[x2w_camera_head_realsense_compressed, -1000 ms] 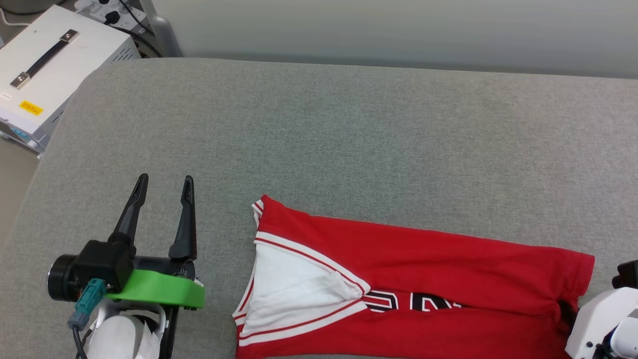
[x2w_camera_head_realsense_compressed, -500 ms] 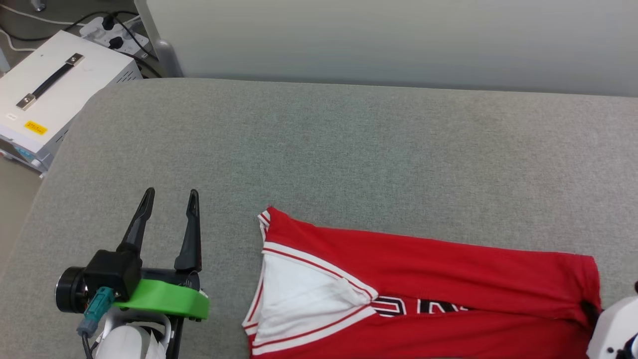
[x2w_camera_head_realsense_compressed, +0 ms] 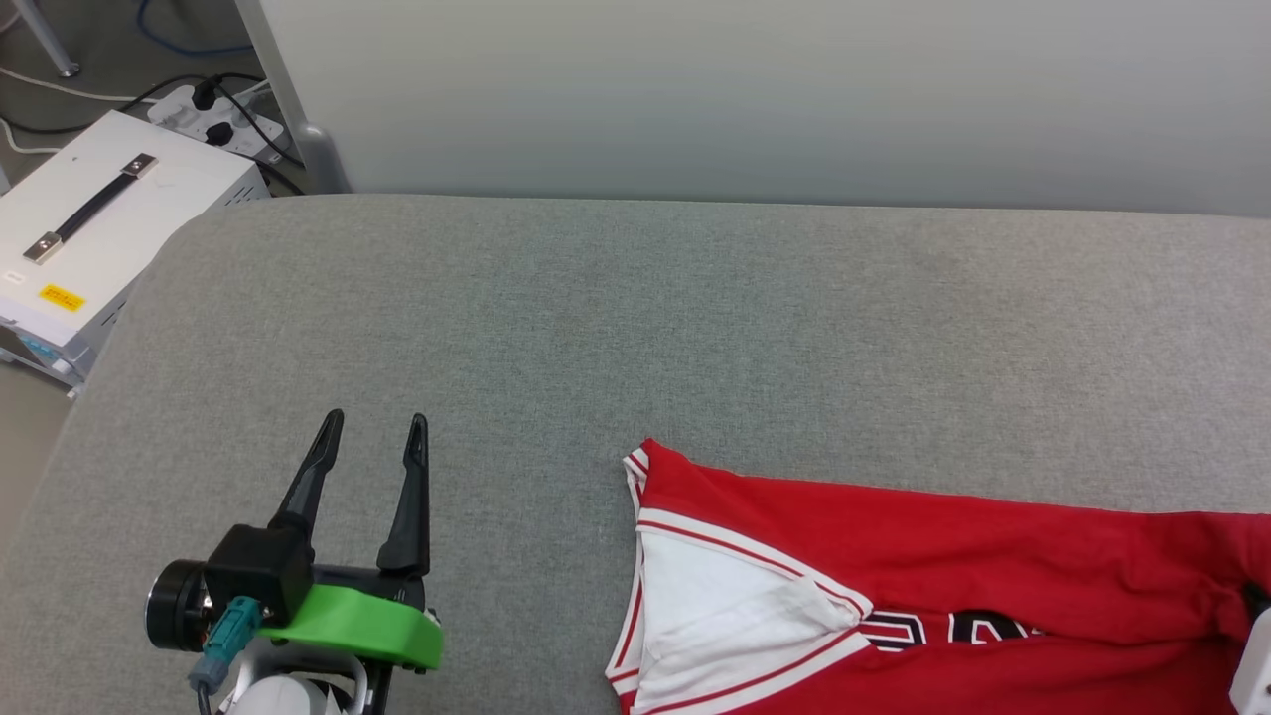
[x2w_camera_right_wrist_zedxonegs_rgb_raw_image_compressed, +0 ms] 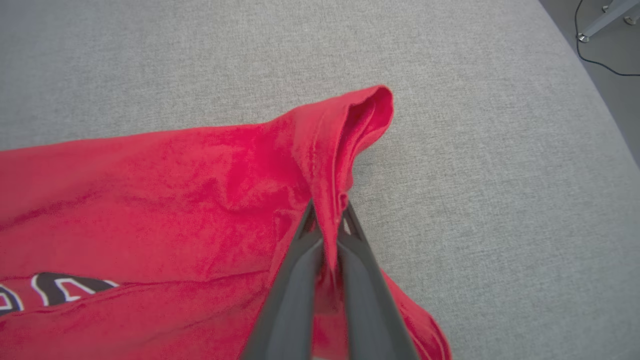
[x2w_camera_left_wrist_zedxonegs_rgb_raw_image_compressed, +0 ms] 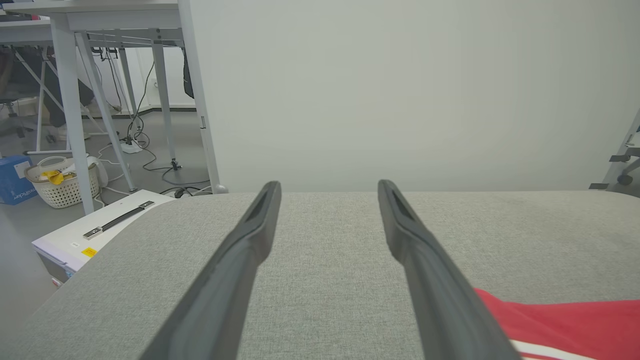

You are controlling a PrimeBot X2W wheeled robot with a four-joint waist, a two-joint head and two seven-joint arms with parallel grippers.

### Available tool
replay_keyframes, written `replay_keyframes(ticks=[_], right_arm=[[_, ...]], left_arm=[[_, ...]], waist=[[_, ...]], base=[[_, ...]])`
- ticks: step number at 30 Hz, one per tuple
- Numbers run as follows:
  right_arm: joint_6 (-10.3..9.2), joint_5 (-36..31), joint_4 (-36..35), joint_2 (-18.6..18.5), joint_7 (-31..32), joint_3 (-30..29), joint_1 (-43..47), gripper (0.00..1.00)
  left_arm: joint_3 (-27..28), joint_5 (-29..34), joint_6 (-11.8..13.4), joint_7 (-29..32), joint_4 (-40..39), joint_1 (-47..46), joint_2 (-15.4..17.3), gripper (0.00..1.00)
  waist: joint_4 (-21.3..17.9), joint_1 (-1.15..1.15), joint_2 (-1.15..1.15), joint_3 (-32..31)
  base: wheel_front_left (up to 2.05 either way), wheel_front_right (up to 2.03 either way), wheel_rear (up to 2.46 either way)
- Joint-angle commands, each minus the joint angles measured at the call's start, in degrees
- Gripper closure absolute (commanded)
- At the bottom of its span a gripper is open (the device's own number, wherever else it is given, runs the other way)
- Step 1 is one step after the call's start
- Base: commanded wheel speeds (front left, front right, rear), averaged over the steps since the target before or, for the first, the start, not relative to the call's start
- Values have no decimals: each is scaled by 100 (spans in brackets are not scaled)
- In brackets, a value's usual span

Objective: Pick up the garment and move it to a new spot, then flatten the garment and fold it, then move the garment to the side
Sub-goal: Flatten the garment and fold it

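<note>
Two hands, two different states. My left hand (x2w_camera_head_realsense_compressed: 377,417) hangs over the near left part of the grey fabric worktop (x2w_camera_head_realsense_compressed: 695,318), its dark fingers spread wide with nothing between them, pointing toward the far edge and the pale wall behind it. My right hand (x2w_camera_right_wrist_zedxonegs_rgb_raw_image_compressed: 329,210) is pinched almost closed on the garment (x2w_camera_right_wrist_zedxonegs_rgb_raw_image_compressed: 175,190). Its fingers clamp a raised ridge of red cloth at the end farthest from the white sleeve, and just beyond my fingertips the fabric stands up in a small hooded fold. From my head, the garment (x2w_camera_head_realsense_compressed: 943,556) lies lengthwise along the near right of the worktop and runs off the bottom and right edges of that view. Its white sleeve with red-and-white striped trim is turned toward my left hand, with a strip of bare grey between the two. The black, white-outlined lettering is partly tucked into a crease, so I cannot read it. Along my left fingers, a corner of the red cloth (x2w_camera_left_wrist_zedxonegs_rgb_raw_image_compressed: 565,315) with a white stripe shows at the lower right. Off the far left corner, lower than the worktop, sits a white case (x2w_camera_head_realsense_compressed: 99,228) with a black handle, and beyond it a power strip (x2w_camera_head_realsense_compressed: 213,114) with black plugs.
</note>
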Motion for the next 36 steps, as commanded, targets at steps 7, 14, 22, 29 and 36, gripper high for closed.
replay_keyframes(ticks=[7, 14, 22, 29, 36], right_arm=[[-5, 264, -895, 306, 461, 600, 408, 100], [-5, 433, -1479, 823, 605, 1395, 502, 100], [-5, 723, -1762, 1254, 659, 2170, 405, 100], [-5, 895, -1785, 1397, 485, 2615, 184, 100], [-5, 1143, -1411, 1410, 165, 3113, -87, 100]], left_arm=[[-13, -41, -15, -34, 5, 141, 14, 0], [-38, -59, -15, -34, 24, 150, -11, 0], [-23, -72, -15, -34, 67, 118, -10, 0], [-2, -71, -15, -34, 96, 140, -12, 0], [0, -68, -15, -34, 109, 163, -14, 0]], waist=[[31, 0, 66, -134], [125, 0, 66, -135], [278, 0, 66, -134], [353, 0, 66, -205], [431, 0, 66, -290]], base=[[0, 0, 0], [0, 0, 0], [0, 0, 0], [0, 0, 0], [0, 0, 0]])
